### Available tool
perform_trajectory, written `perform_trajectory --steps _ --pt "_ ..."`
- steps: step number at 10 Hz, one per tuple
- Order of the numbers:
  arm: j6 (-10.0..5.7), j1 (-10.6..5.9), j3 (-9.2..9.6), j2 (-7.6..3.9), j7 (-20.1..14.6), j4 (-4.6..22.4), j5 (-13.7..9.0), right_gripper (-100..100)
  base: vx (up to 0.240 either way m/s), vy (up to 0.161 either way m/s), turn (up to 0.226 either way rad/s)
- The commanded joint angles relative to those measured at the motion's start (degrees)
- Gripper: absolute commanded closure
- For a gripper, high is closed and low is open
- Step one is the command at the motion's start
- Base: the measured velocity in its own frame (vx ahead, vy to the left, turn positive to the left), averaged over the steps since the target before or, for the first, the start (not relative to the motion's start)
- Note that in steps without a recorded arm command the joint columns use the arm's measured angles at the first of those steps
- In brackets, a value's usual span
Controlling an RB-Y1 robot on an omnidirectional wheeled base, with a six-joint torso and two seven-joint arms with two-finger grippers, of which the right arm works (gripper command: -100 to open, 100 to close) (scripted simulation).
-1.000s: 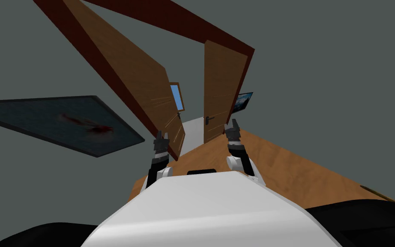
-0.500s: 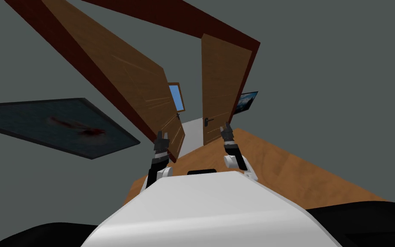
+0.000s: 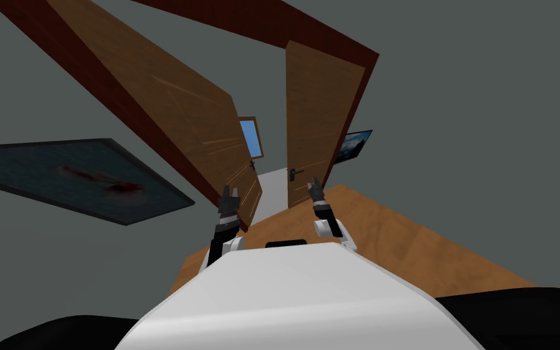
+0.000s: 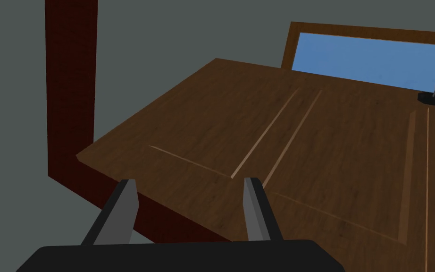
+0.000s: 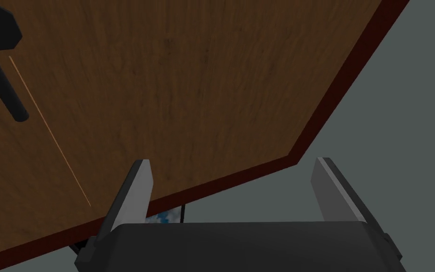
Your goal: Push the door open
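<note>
The right gripper (image 5: 234, 193) stands open, its two flat grey fingers wide apart, pointing at the upper part of the right door leaf (image 5: 188, 71), a flat brown wooden panel with fine grain and a thin pale inlaid line. Whether a fingertip touches the wood I cannot tell. A dark lever handle (image 5: 2, 80) juts from that leaf, off to one side of the gripper. The right forearm reaches forward and up from the shoulder. The left gripper (image 4: 190, 208) is open too, raised before the left door leaf (image 4: 306, 156), of the same grained wood with thin panel lines. Both leaves hang ajar in a dark red frame (image 3: 260, 24), with a narrow gap between them. Through it show a blue-paned, wood-framed window (image 4: 372, 56) and pale floor (image 3: 273, 182). A dark framed picture (image 3: 78, 176) hangs on the grey wall left of the frame.
</note>
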Motion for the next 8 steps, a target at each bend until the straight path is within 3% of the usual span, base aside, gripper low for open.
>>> perform_trajectory --steps 1,8 --pt "0.73 -1.58 0.12 -0.38 -0.11 2.54 -0.05 -100 0.085 -0.111 0.072" --pt "2.16 -6.19 1.85 -0.83 0.01 13.29 0.22 -100 0.083 -0.11 0.078"
